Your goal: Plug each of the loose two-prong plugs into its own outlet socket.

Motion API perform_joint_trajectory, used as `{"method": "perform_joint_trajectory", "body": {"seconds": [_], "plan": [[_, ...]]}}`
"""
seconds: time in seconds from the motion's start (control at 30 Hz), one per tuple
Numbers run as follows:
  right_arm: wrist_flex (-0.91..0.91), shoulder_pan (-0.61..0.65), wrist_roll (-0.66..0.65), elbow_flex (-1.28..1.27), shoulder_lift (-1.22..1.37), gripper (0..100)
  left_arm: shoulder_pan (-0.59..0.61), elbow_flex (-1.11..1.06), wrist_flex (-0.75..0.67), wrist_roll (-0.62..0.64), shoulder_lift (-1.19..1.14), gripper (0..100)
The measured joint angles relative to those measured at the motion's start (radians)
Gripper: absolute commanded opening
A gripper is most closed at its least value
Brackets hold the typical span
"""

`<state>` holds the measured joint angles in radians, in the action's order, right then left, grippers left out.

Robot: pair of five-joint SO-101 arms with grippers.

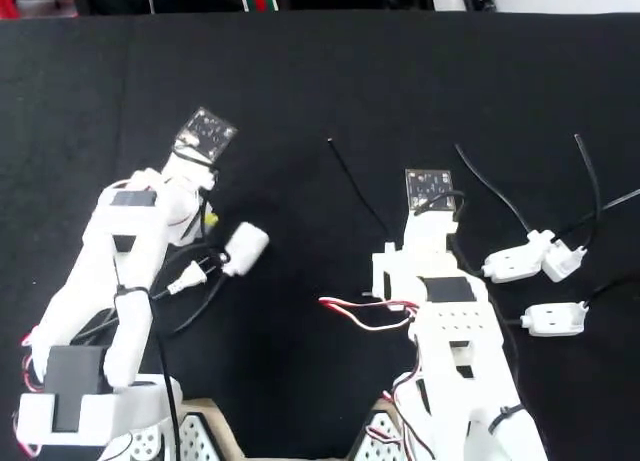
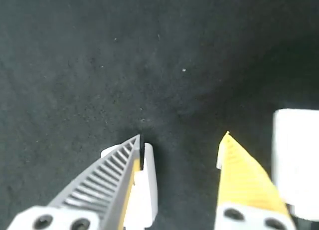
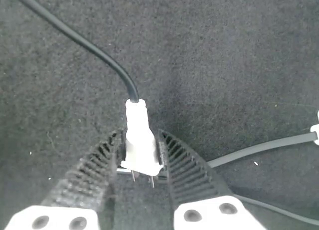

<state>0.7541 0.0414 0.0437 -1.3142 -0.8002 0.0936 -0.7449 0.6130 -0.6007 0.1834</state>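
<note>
Two-prong plugs are mostly still loose, so by my reading the task is near its start. The black cloth (image 1: 300, 91) over the table is matte and finely napped. To the right of the right arm lie white pieces (image 1: 555, 319) of smooth moulded plastic with thin black leads. Two of them touch, but I cannot tell whether they are mated. A rounded white socket block (image 1: 245, 247) sits beside the left arm, with a second plug (image 1: 190, 277) near it, unplugged. The left gripper (image 2: 182, 136) stands spread wide over the cloth. The right gripper (image 3: 140, 135) is clamped on the held plug (image 3: 137, 125), a slim white body with a round black cord (image 3: 75, 38) and two thin metal prongs (image 3: 151, 181) pointing back toward the gripper's base.
</note>
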Motion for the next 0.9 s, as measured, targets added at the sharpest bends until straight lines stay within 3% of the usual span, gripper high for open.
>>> {"method": "perform_joint_trajectory", "body": {"seconds": [0.13,0.27,0.5,0.67,0.77,0.9], "plan": [[0.000,0.000,0.000,0.000,0.000,1.2,0.040,-0.003,-0.025,-0.018,-0.008,25],[0.000,0.000,0.000,0.000,0.000,1.2,0.032,0.025,0.068,0.032,0.034,25],[0.000,0.000,0.000,0.000,0.000,1.2,-0.209,-0.025,0.304,0.046,0.273,25],[0.000,0.000,0.000,0.000,0.000,1.2,-0.379,-0.222,0.215,0.074,0.374,25],[0.000,0.000,0.000,0.000,0.000,1.2,-0.407,-0.247,0.157,0.100,0.351,25],[0.000,0.000,0.000,0.000,0.000,1.2,-0.407,-0.164,0.181,0.106,0.196,25]]}}
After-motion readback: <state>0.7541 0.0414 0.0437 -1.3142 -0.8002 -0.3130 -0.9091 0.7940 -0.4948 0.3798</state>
